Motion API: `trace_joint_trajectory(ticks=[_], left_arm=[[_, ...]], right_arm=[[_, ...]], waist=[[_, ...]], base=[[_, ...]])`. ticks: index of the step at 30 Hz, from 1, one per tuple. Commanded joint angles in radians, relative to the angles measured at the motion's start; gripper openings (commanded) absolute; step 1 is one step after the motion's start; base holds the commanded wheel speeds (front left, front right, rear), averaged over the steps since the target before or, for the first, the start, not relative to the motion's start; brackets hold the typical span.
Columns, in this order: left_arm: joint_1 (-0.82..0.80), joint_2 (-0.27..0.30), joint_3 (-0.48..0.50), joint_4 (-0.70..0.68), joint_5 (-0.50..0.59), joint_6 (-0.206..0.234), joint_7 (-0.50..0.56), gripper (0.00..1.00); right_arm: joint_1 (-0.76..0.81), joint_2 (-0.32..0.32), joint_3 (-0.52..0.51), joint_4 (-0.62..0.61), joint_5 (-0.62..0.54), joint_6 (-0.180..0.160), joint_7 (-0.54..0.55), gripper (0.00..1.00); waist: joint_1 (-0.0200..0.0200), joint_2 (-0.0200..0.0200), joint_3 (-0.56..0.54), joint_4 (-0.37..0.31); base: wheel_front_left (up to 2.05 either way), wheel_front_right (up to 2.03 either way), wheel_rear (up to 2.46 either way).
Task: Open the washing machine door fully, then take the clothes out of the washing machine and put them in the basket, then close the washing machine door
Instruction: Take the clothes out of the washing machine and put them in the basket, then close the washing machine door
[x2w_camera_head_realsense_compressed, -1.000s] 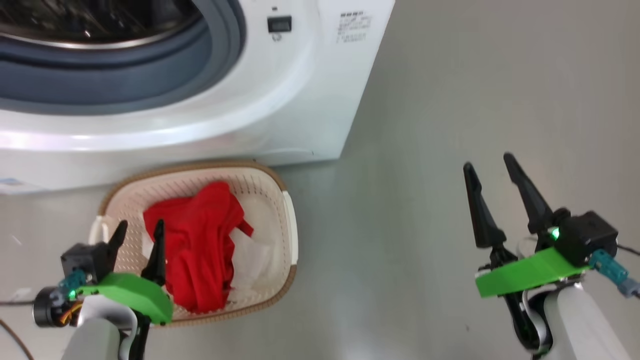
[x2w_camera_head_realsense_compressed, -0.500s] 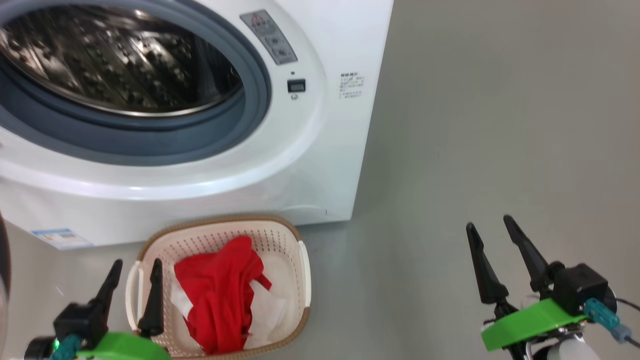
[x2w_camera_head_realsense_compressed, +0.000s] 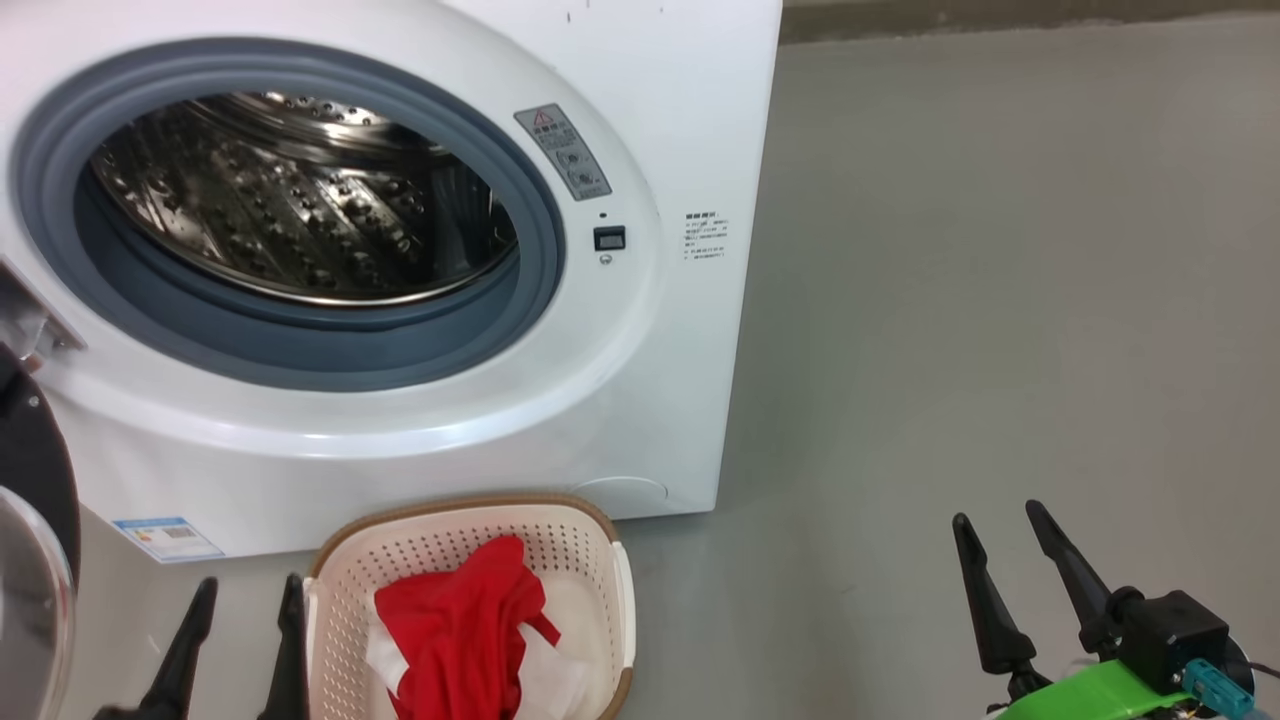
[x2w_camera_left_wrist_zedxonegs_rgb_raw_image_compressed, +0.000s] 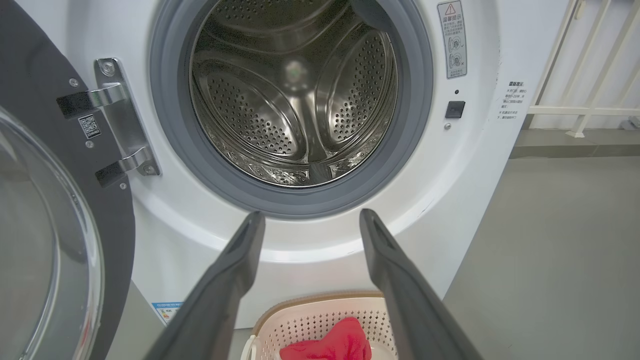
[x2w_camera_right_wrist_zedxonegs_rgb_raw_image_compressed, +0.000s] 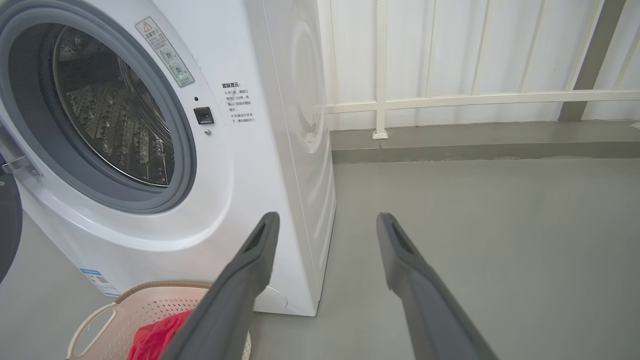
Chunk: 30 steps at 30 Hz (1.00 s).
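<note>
One perforated cream basket (x2w_camera_head_realsense_compressed: 460, 502), brown woven-look rim, crumpled red clothes (x2w_camera_head_realsense_compressed: 455, 635) inside.

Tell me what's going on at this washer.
The robot is in front of the washing machine. Its door is swung open, the drum looks empty, and the red and white clothes lie in the basket in front of it. The left claw and right claw are open, holding nothing. The door is not yet closed.

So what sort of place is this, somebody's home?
Likely a laundry corner, perhaps a balcony or utility area: a white front-loading washing machine stands on a bare grey floor, with a basket of clothes before it and a white railing beyond.
</note>
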Motion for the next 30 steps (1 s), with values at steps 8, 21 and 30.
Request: trace_joint_trajectory(ticks=[8,21,30], left_arm=[[0.077,-0.008,0.075,-0.102,0.018,-0.005,-0.005,1.00],[0.099,-0.018,0.088,-0.129,0.033,-0.005,-0.005,1.00],[0.093,-0.020,0.088,-0.125,0.038,-0.005,-0.005,1.00]], right_arm=[[0.032,-0.016,0.002,-0.038,0.006,0.006,-0.006,1.00],[0.046,-0.012,-0.011,-0.047,0.003,0.006,-0.006,1.00],[0.038,-0.011,-0.007,-0.046,0.001,0.006,-0.006,1.00]], waist=[[0.0000,0.0000,-0.032,-0.004],[0.0000,0.0000,-0.029,-0.002],[0.0000,0.0000,-0.027,-0.003]], base=[[0.00,0.00,0.00],[0.00,0.00,0.00],[-0.04,0.04,0.00]])
